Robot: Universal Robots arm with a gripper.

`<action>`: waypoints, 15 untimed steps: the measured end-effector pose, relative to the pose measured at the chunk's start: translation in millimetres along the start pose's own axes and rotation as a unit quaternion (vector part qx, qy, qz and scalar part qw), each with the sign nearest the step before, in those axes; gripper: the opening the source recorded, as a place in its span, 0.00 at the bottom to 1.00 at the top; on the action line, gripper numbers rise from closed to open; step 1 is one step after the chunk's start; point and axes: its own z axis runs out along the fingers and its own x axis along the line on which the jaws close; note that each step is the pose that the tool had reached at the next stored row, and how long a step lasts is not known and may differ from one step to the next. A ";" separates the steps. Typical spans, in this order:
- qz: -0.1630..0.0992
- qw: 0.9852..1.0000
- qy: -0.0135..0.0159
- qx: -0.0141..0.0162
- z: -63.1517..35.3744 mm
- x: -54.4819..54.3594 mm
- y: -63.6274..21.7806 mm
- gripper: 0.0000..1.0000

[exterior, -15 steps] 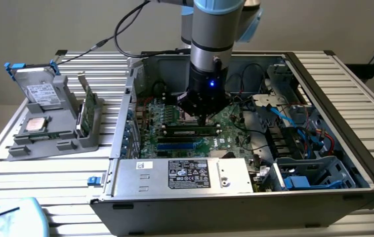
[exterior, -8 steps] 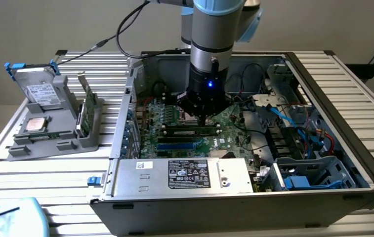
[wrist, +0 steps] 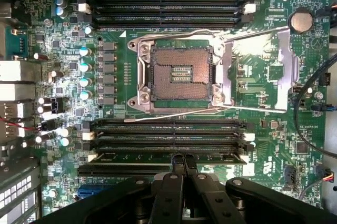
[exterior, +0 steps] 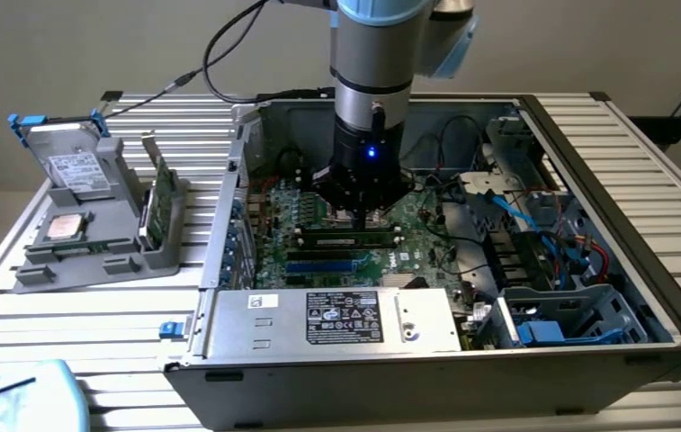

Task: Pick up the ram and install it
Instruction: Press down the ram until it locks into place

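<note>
**A:** where's the end effector (exterior: 362, 216) vs the ram (wrist: 168, 157)?

**B:** down inside the open computer case (exterior: 628, 193), right over the motherboard (wrist: 274, 77); fingers (wrist: 174, 169) clenched together, tips touching or just above the top edge of the ram; not gripping around it, nothing between them.

**A:** ram in a slot already?

**B:** looks so; in the wrist view it lies in one of the slots of the lower memory bank (wrist: 168, 129), on the end effector's side of the empty CPU socket (wrist: 181, 71); can't tell if it's fully seated or if the end latches have closed.

**A:** long axis?

**B:** parallel to the slots, along the line the fingers close on; tips sit near mid-length of the stick; in the exterior view it runs left-right, directly beneath the end effector.

**A:** anything else?

**B:** a green expansion card stands upright in the grey holder (exterior: 100, 261) on the surface (exterior: 64, 360), at the exterior view's left, well apart from the arm; untouched.
</note>
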 end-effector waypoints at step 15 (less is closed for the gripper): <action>0.001 1.000 -0.001 0.000 -16.8 1.7 -5.1 0.11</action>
